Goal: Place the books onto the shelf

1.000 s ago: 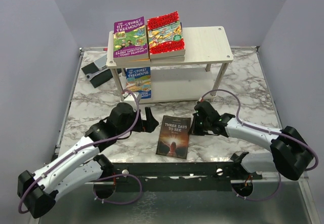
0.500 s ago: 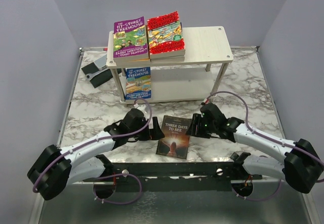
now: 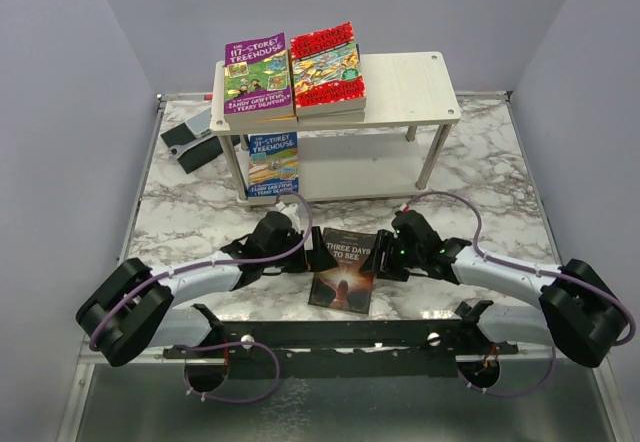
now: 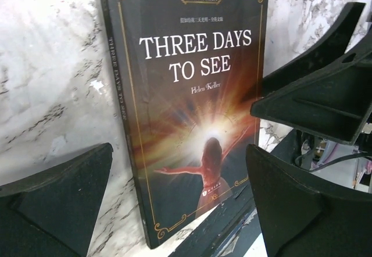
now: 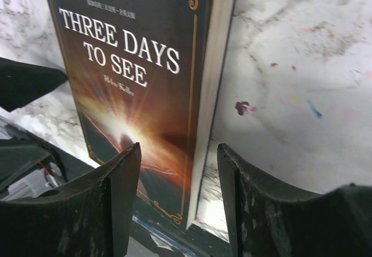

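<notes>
Top external view, Sam: what lies nearest the arm bases?

The dark book (image 3: 344,270), "Three Days to See", flat and face up on the marble table (image 3: 480,182), close to its near edge. It is the one book not yet on the shelf.

And the grippers?

One on each side. The left gripper (image 3: 305,252) sits just left of the book with its jaws spread wide and holding nothing. Its wrist view shows the cover between them. The right gripper (image 3: 385,259) is just right of the book, jaws partly apart. The page edge lies between its fingers (image 5: 119,199) but is not pinched.

So which step?

I judge it the pick-up of the final book. Since the book lies flat, the next move calls for working a finger under that page edge, then a firm close.

And farther off?

The shelf (image 3: 400,82), well beyond. A purple book (image 3: 257,74) and a red book (image 3: 327,62) sit side by side on the left of its top board, and a blue book (image 3: 273,162) lies on the lower one. The top board's right half looks a fair landing place.
</notes>
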Available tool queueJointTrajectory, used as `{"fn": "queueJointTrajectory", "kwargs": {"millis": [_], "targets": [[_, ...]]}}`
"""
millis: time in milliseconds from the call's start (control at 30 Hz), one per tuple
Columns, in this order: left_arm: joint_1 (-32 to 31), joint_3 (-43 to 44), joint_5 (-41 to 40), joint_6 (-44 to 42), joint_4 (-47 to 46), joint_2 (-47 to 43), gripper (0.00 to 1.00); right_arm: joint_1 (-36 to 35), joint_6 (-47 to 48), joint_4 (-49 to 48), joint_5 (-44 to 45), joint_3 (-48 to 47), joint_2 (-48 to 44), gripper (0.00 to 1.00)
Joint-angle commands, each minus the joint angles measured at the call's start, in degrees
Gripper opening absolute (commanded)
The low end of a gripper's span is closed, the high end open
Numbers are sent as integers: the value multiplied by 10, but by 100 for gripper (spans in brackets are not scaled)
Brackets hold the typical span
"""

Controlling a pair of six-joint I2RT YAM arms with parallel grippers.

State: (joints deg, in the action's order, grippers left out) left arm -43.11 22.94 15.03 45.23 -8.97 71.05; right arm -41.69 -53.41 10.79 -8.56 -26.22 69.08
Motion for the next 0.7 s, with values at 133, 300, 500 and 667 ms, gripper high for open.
{"fn": "queueJointTrajectory", "kwargs": {"millis": [133,300,500,667], "targets": [[-9,-47,24,18,-52,62,99,1,-17,-70,-19,38,65,54],[-15,-66,36,33,-84,77,98,0,-28,-117,-38,54,94,31],[-26,-79,35,43,-98,84,97,1,-35,-156,-59,62,97,2],[-27,-86,33,44,-101,80,97,1,-42,-162,-58,69,65,1]]}}
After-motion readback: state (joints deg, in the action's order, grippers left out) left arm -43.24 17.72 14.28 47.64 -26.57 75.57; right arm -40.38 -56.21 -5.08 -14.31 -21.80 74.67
